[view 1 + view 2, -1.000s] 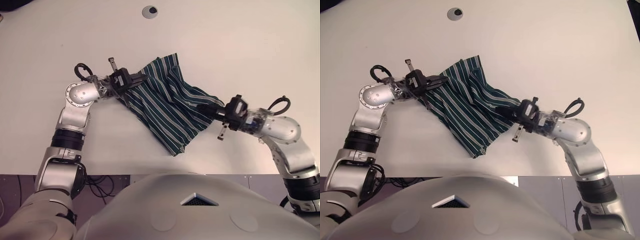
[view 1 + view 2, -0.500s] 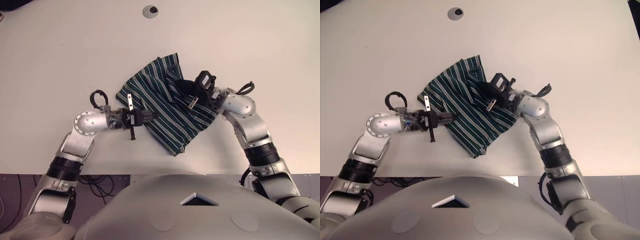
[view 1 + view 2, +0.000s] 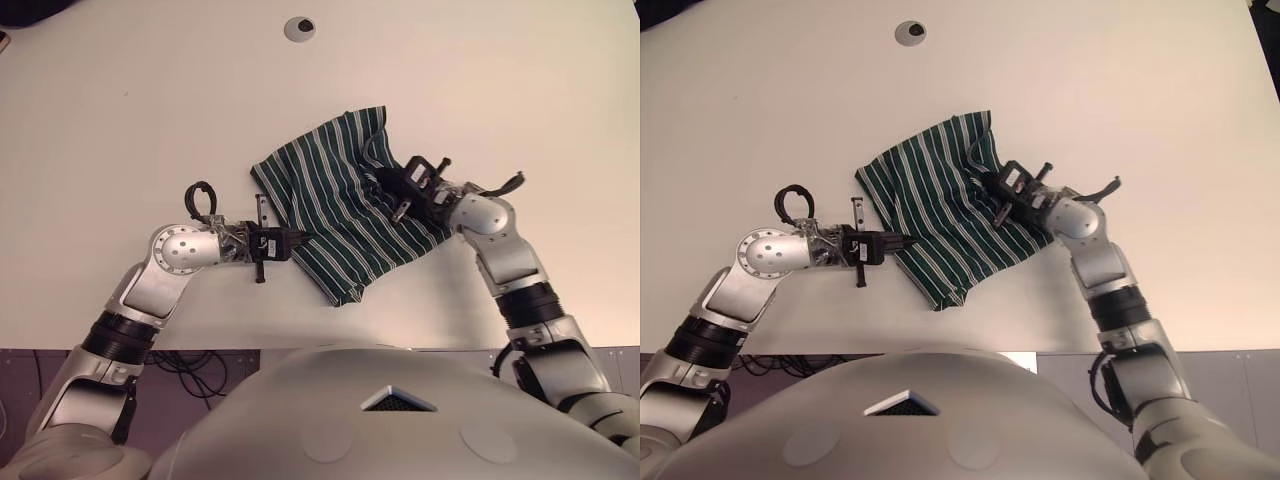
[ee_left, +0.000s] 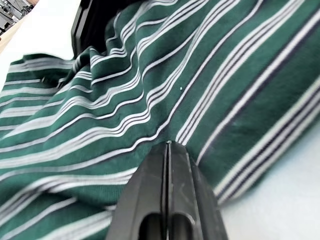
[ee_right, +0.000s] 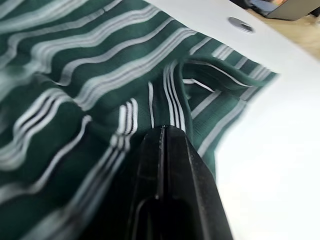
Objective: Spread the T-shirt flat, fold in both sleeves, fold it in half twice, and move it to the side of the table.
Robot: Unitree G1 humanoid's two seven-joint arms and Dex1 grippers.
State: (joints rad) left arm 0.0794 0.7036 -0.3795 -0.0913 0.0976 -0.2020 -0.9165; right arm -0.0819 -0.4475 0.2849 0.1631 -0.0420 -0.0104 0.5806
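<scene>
T-shirt [image 3: 330, 205] farther right, under right hand [image 3: 386, 181]

From where I stand there is nothing to read: no lettering, number, label or sign shows legibly, and the T-shirt [image 3: 345, 215] bears only its stripes.
</scene>
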